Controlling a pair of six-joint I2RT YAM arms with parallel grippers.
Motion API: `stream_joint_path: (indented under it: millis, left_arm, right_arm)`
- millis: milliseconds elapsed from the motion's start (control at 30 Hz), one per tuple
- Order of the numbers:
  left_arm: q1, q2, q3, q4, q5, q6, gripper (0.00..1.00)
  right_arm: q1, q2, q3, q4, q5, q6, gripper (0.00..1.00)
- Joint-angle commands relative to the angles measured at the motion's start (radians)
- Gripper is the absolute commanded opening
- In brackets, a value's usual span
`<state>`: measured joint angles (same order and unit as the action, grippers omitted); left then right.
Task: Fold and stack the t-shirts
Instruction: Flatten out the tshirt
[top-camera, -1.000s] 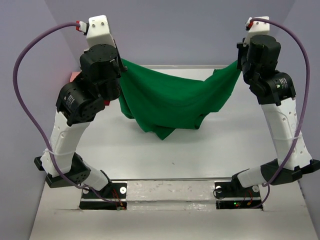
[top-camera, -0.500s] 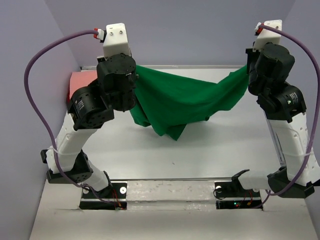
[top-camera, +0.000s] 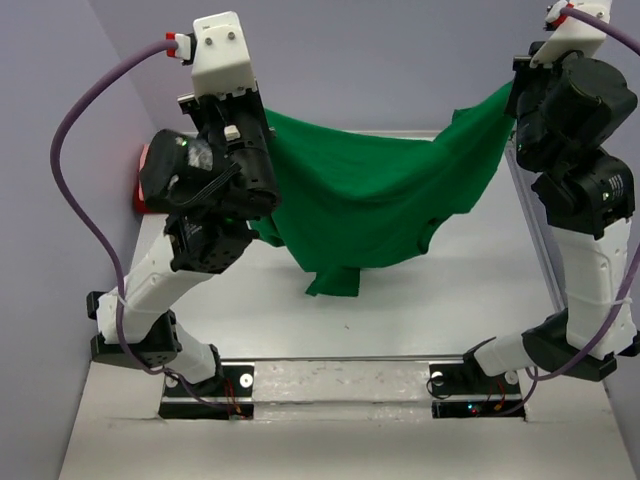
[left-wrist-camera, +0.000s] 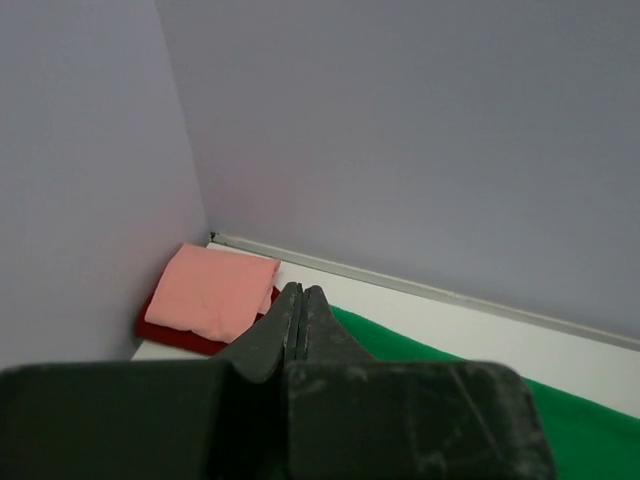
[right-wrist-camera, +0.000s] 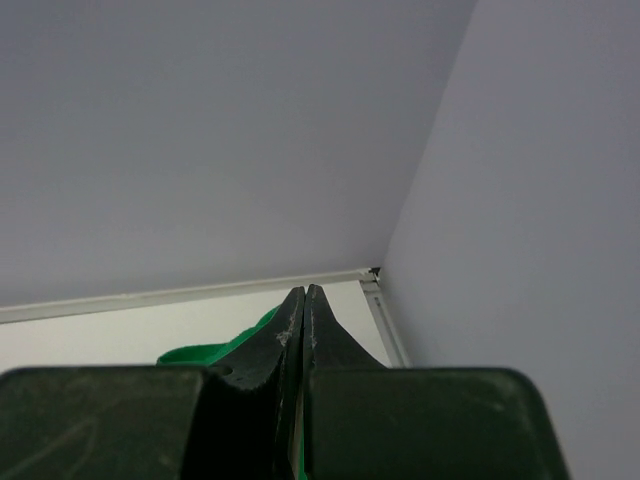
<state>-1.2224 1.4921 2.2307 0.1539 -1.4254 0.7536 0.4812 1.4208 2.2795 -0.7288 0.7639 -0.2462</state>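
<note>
Above the desk (top-camera: 420, 320), the green t-shirt (top-camera: 370, 210) hangs spread between the two arms, one upper edge at the left claw (left-wrist-camera: 302, 302) and the other at the right claw (right-wrist-camera: 304, 302). Both claws have their fingers pressed together with no gap. Since the cloth is suspended from each of them, each is judged to be clamped on the shirt fabric. The garment sags in the middle, and its lowest fold hangs near the desk surface; contact there cannot be confirmed. Task status: a pink shirt (left-wrist-camera: 218, 298) lies folded on top of a folded red shirt (left-wrist-camera: 172, 335) in the far-left corner, so two items appear to be done. The green t-shirt is unfolded. It remains to be laid flat, folded and placed on that stack. View coverage: the top camera shows the full span and sag of the garment, but the wrist housings hide the fingertips, and the left arm (top-camera: 200, 220) covers most of the stack. The left wrist camera shows the stack order and the closed fingers. The right wrist camera shows the far-right desk corner and only a small patch of green cloth. Neither wrist camera shows the hanging lower edge.
</note>
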Motion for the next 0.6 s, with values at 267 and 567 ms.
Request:
stream_joint_path:
  millis: [267, 567]
  left_arm:
    - [0.024, -0.070, -0.111, 0.246, -0.052, 0.078, 0.00]
    - [0.467, -0.056, -0.046, -0.780, 0.601, -0.892, 0.00]
  right_arm:
    - [0.011, -0.029, -0.133, 0.066, -0.020, -0.030, 0.00]
    - [0.011, -0.075, -0.302, 0.077, 0.032, -0.035, 0.00]
